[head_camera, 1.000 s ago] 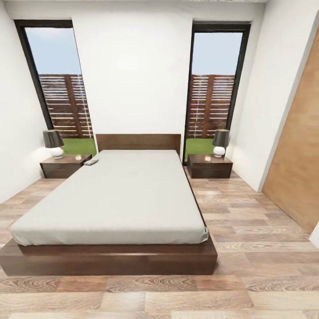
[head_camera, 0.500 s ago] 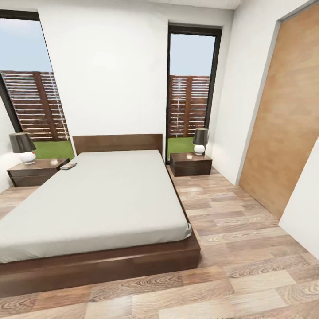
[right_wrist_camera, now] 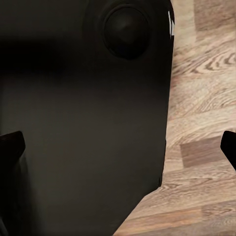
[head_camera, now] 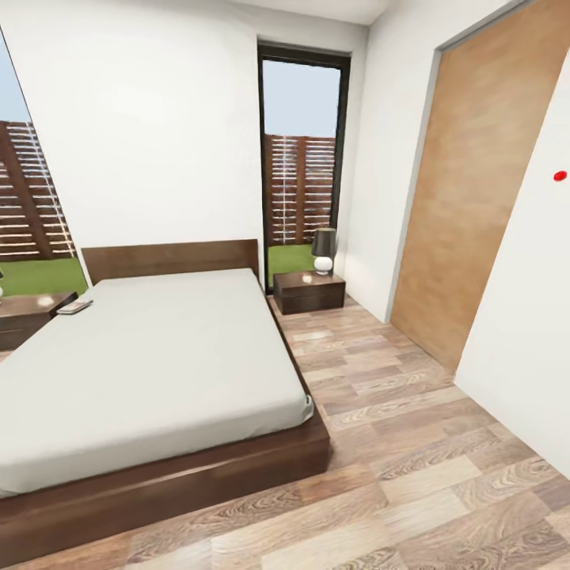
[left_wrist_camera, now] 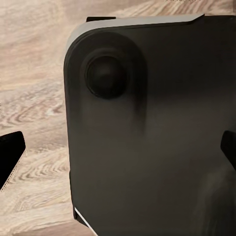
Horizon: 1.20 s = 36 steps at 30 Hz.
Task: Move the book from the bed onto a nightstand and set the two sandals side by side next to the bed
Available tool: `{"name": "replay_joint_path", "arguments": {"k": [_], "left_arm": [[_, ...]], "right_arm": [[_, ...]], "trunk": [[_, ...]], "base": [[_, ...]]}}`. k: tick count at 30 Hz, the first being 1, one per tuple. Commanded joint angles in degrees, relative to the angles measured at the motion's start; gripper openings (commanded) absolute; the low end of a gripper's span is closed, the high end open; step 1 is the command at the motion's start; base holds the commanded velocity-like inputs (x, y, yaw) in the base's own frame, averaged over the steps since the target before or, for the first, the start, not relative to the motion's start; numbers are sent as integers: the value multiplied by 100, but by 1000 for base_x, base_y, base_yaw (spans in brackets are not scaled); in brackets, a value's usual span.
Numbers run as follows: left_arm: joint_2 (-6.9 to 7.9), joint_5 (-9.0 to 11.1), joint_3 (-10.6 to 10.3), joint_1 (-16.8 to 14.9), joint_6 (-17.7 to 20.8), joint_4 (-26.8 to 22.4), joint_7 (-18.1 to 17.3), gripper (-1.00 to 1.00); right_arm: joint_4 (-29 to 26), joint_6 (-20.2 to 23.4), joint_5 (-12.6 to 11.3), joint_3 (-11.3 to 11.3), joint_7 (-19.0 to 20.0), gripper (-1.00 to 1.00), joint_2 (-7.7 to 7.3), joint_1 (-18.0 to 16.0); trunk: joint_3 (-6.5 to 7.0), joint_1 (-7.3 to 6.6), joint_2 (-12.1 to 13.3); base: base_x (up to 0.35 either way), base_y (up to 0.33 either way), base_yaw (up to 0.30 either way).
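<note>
the book (head_camera: 74,307) lies flat at the far left corner of the bed (head_camera: 150,356), up by the headboard (head_camera: 170,260) and just beside the left nightstand (head_camera: 28,310), whose top shows at the picture's edge. a second nightstand (head_camera: 309,290) with a small lamp (head_camera: 322,249) stands on the bed's other side, under the tall window (head_camera: 301,158). the sandals cannot be picked out on the wood-plank floor (head_camera: 412,443).

judging from this, the robot is turning right on the spot, with nothing grasped; the book step is not begun. the next move calls for turning further right, away from the book, toward the door and right wall, with the book still to go on the close nightstand.

each wrist view looks down past a dark part of the robot's body (left_wrist_camera: 147,128) to the floor. the left hand (left_wrist_camera: 118,156) has its fingertips at opposite edges of its view, spread wide, with nothing between them. the right hand (right_wrist_camera: 120,147) is the same: fingertips far apart, holding nothing, touching nothing.
</note>
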Motion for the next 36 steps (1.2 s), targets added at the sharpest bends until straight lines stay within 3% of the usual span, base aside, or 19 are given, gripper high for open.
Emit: {"name": "replay_joint_path", "arguments": {"k": [1, 36], "left_arm": [[0, 5, -2, 0, -16, 0, 0, 100], [0, 3, -2, 0, -16, 0, 0, 100]], "right_arm": [[2, 2, -3, -3, -2, 100, 0, -2], [3, 2, -2, -2, -2, 100, 0, -2]], "trunk": [[-4, 0, -2], [-4, 0, -2]], "base": [[0, 0, -279], [0, 0, -282]]}}
